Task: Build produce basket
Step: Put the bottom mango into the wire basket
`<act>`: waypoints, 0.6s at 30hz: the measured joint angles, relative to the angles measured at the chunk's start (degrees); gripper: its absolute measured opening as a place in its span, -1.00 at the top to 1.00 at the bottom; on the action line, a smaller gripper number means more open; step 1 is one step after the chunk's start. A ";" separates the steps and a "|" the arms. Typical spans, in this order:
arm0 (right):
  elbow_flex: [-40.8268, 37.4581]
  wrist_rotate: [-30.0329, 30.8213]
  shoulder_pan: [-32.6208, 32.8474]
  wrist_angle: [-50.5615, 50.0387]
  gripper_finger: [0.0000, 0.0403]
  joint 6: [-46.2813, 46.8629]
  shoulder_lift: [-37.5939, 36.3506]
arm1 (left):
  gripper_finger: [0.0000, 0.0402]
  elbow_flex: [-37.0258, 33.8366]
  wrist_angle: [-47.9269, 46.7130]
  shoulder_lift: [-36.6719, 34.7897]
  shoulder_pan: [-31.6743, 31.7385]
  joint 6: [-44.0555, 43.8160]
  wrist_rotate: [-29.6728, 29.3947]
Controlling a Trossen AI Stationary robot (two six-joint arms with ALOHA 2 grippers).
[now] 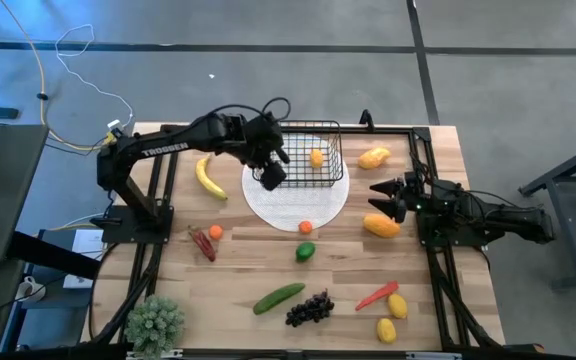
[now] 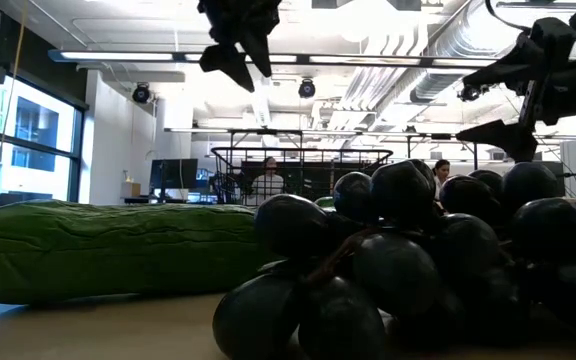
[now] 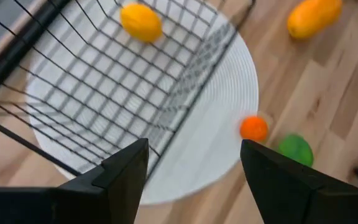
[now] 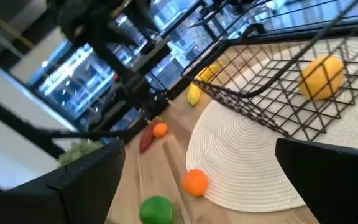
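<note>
- The banana (image 1: 208, 177) lies at the left side of the table, well apart from the basket, and its long axis runs from the far edge toward the near edge with a small slant to the right.
- The left gripper (image 1: 271, 176) hangs above the near left corner of the basket (image 1: 328, 128), its fingers apart with nothing between them.
- The basket sits on the far half of the white plate (image 1: 313, 215); its long axis goes left to right, its open side faces up, and one lemon (image 1: 316, 156) is already inside.
- A small orange (image 1: 306, 227) rests on the near rim of the plate, just outside the basket, and a round green fruit (image 1: 305, 251) lies on the wood just on the near side of it.
- The right gripper (image 1: 384, 198) waits at the right of the plate, jaws wide open and empty, pointing to the left between two mangoes (image 1: 374, 157).
- Risk: if the left gripper goes down where it is now, a finger may hit the wire wall and push the basket off the plate, because it is directly over the rim.
- Risk: the orange is round and sits on the plate rim, so a grip that is not centred may make it roll away.
- Risk: both arms are near the plate, so they may collide if they reach together.
</note>
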 joint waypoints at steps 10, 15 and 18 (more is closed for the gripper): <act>0.47 -0.83 0.00 7.53 -0.97 9.96 0.02 | -0.21 0.02 -6.84 -2.21 -3.89 -3.77 -1.69; 5.69 -0.96 0.00 3.64 -0.97 5.53 0.61 | -0.21 0.02 -9.67 -4.90 -5.51 -5.52 -4.23; 10.73 -0.66 0.00 -3.49 -0.97 2.53 2.65 | -0.21 0.01 -12.37 -6.27 -6.30 -6.51 -6.73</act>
